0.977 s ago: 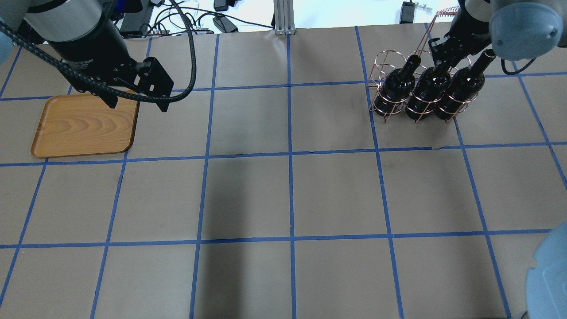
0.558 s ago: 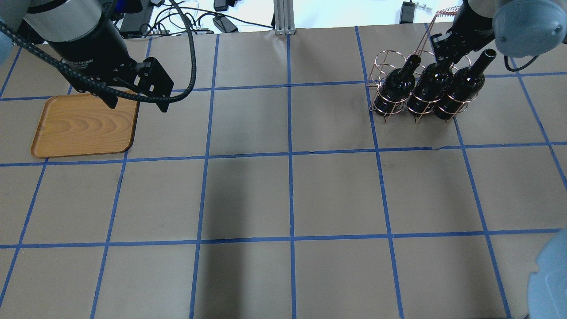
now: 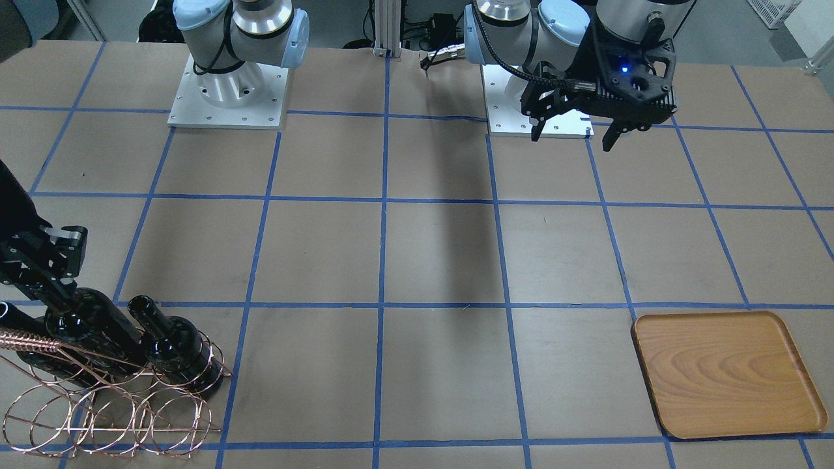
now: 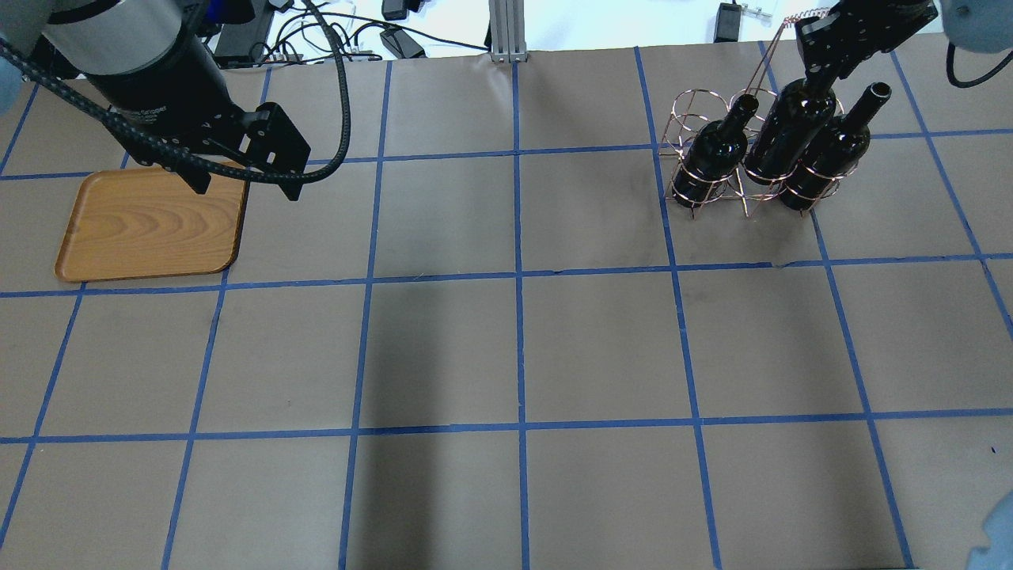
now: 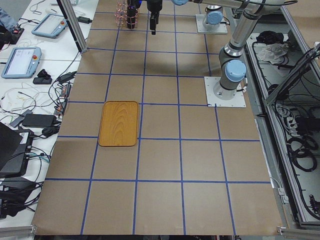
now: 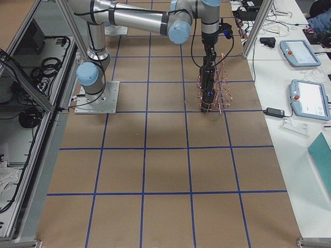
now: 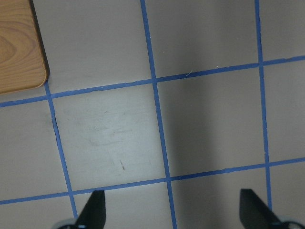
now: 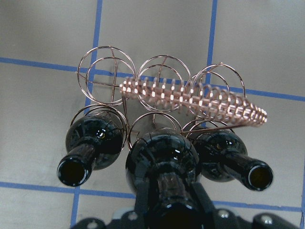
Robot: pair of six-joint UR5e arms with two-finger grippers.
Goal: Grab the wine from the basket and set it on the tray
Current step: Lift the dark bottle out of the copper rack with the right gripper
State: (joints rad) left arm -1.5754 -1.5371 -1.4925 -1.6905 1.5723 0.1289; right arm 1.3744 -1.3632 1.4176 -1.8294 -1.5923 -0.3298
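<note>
Brown paper gridded with blue tape covers the bench [image 4: 514, 348]. My right gripper [image 4: 817, 73] is clamped on the short neck of the wine [image 4: 791, 131], the glossy black middle bottle. It stands higher than the twin bottles [image 4: 712, 150] in the copper-wire basket [image 8: 190, 98] near the far right corner, its base hidden among rings. My left gripper [image 3: 573, 133] hangs spread wide beside the grained wooden tray [image 4: 150, 226], near the far left corner.

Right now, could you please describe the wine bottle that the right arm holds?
Find the copper wire basket at the table's far right in the overhead view. Of its three dark wine bottles, take the middle bottle. It alone has its neck in the right gripper's fingers and sits higher than its neighbours.
</note>
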